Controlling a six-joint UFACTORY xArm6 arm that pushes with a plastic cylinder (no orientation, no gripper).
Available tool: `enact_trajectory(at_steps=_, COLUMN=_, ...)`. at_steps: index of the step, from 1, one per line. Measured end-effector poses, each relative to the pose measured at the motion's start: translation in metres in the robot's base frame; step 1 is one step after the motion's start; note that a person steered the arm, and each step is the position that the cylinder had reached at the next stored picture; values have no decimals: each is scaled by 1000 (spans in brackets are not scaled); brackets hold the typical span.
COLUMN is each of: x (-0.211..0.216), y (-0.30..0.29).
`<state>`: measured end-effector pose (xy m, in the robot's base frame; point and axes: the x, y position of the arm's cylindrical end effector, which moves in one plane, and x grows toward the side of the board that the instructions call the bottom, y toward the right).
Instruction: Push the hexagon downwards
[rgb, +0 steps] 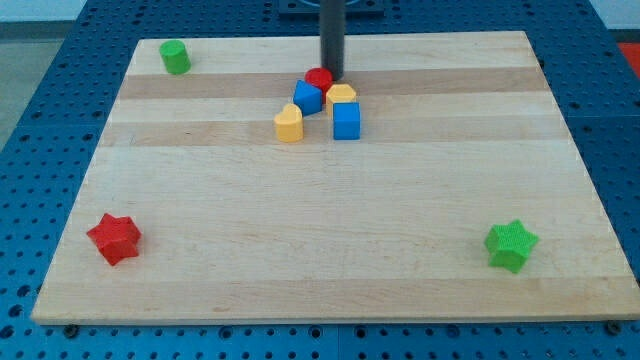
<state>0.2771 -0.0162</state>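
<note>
Green comes first from the view's left: a round green block (175, 56) near the top corner of the counter (200, 250), with a red star (114, 237) well below it, both far from the work. The cluster sits top centre. It runs from a yellow heart (288, 123) to a blue triangle (307, 97), then a red block (318, 77), half hidden so I cannot tell its shape.

My tip (332, 78) stands just beside the red block on its right. This end effector is a bare rod, so it has nothing to open, close or hold.

The yellow hexagon (341, 95) lies just below my tip and slightly right; I cannot tell if they touch. I judge a downward stroke needs a small rightward correction first. A second blue block (346, 120) sits right under the hexagon and would likely be driven along with it. A green star (511, 245) rests far off at the lower right.
</note>
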Motion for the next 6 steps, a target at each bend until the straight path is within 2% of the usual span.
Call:
enact_trajectory(at_steps=1, x=4, y=-8)
enact_trajectory(at_steps=2, x=27, y=9)
enact_trajectory(at_steps=3, x=32, y=15)
enact_trajectory(at_steps=4, x=5, y=31)
enact_trajectory(at_steps=5, x=40, y=31)
enact_trajectory(at_steps=6, x=49, y=29)
